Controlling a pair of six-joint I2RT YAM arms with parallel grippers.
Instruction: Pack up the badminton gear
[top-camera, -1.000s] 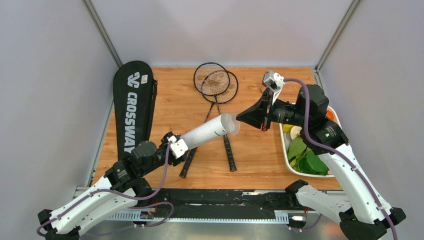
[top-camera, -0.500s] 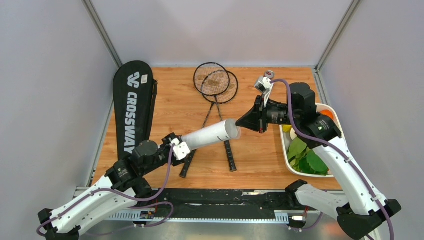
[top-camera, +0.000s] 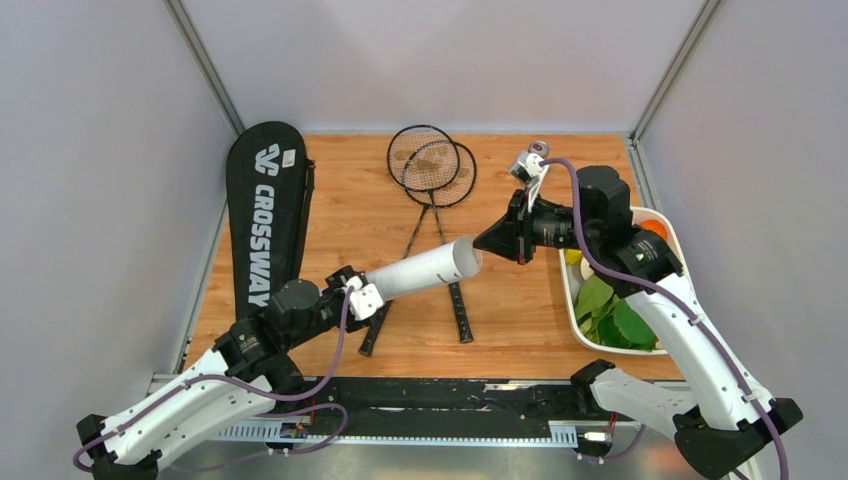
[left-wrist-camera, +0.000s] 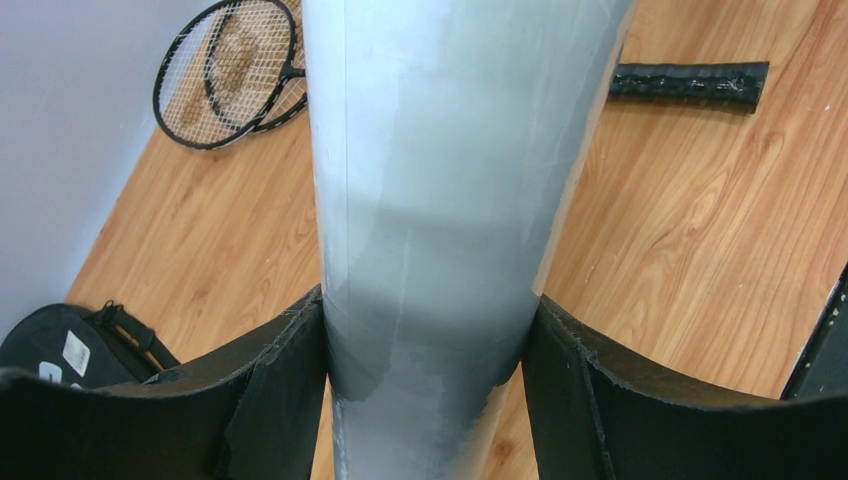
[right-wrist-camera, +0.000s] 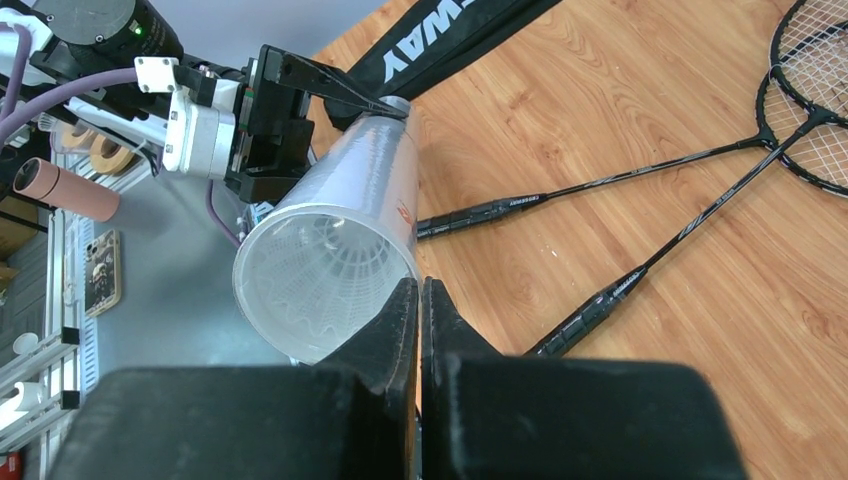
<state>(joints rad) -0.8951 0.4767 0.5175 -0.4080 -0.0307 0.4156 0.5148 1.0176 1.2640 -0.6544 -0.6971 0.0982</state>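
Nearest me, at 7 o'clock on the table, my left gripper (top-camera: 355, 290) clamps the base of the white tube (top-camera: 420, 268), which slants toward 2 o'clock above the racket handles. My right gripper (right-wrist-camera: 420, 292) sits just at the tube's open mouth, fingers pinched together on a shuttlecock's rim. The plastic shuttlecock (right-wrist-camera: 335, 262) sits inside the tube. The two rackets (top-camera: 432, 170) lie crossed toward 12 o'clock, and the CROSSWAY bag (top-camera: 265, 215) lies flat at 10 o'clock

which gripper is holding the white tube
The left gripper: it clamps the white tube on both sides. The right gripper is shut on the shuttlecock's rim, its tips by the tube's open mouth.
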